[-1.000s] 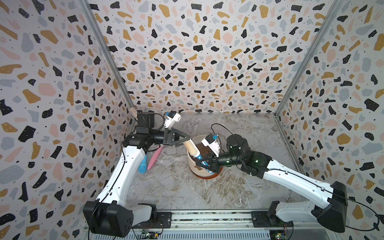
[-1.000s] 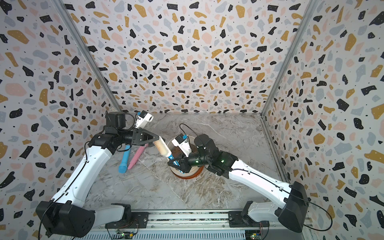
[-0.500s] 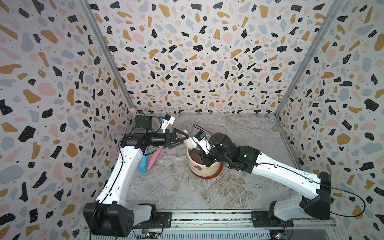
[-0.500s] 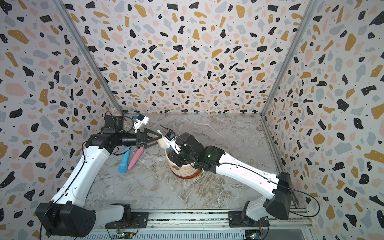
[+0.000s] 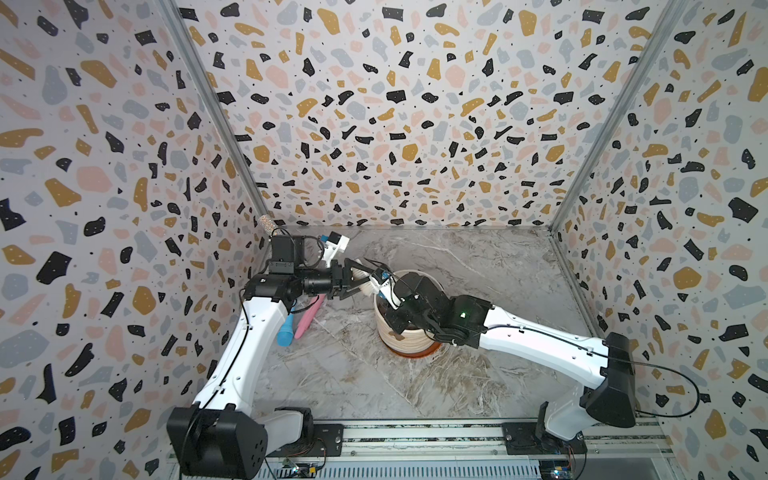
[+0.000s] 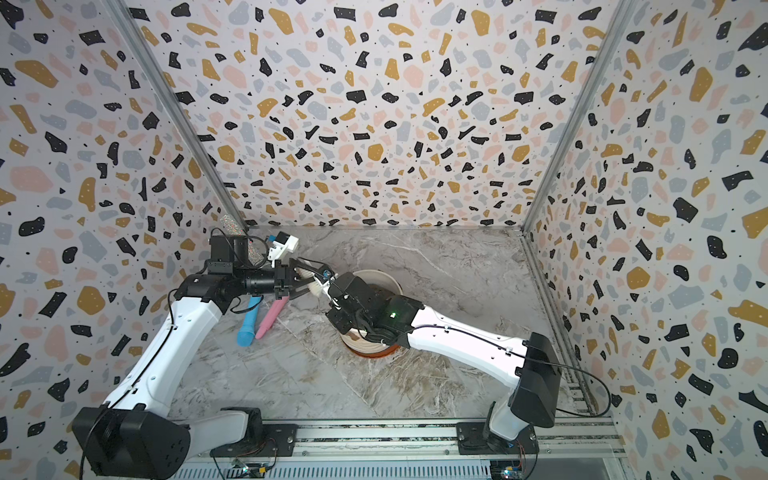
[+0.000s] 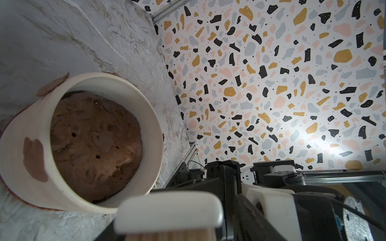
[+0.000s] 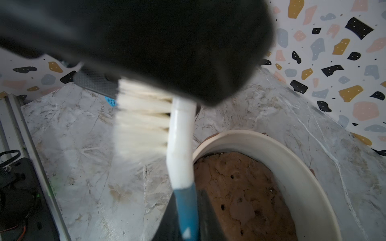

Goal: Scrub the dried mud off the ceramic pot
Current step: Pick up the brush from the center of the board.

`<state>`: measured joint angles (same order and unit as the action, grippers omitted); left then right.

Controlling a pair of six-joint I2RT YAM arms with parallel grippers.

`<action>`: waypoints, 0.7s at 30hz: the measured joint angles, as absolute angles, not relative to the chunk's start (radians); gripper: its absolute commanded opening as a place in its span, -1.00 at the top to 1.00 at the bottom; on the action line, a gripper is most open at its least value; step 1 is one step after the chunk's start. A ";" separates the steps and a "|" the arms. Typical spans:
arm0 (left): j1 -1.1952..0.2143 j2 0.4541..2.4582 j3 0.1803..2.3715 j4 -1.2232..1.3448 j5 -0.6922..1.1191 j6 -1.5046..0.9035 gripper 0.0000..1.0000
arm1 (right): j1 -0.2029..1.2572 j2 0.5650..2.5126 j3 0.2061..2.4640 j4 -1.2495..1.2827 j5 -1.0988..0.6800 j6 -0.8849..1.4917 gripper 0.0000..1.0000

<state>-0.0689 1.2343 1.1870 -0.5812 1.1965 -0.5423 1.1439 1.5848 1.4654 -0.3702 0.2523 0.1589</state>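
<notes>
The pot, blotched with dried mud, is set on a saucer at the middle of the bench. A brush is clenched at its handle by the right gripper; whether its head is gripped by the left gripper cannot be told.

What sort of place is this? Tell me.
Probably a staged robot test booth: terrazzo-print walls box in a marble-look floor, a mounting rail runs along the front, and the ceramic pot holds soil.
</notes>
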 measured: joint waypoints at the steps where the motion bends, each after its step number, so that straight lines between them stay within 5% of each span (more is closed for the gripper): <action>1: -0.069 1.234 1.184 -0.575 1.194 -0.551 0.03 | 1.147 1.588 1.467 -0.366 0.259 0.160 1.00; 5: -0.065 1.235 1.174 -0.544 1.186 -0.553 0.32 | 1.151 1.589 1.474 -0.358 0.270 0.163 0.95; 13: -0.062 1.237 1.163 -0.484 1.288 -0.564 0.54 | 1.149 1.508 1.437 -0.349 0.168 0.230 -0.35; 21: -0.062 1.235 1.182 -0.517 1.448 -0.469 0.64 | 0.960 1.316 1.307 -0.289 -0.321 0.432 -0.55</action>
<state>-0.0620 1.2350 1.1820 -0.5167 1.4483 -0.4686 0.9604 1.3159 1.3071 -0.2893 -0.3210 0.4324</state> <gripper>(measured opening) 0.375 0.767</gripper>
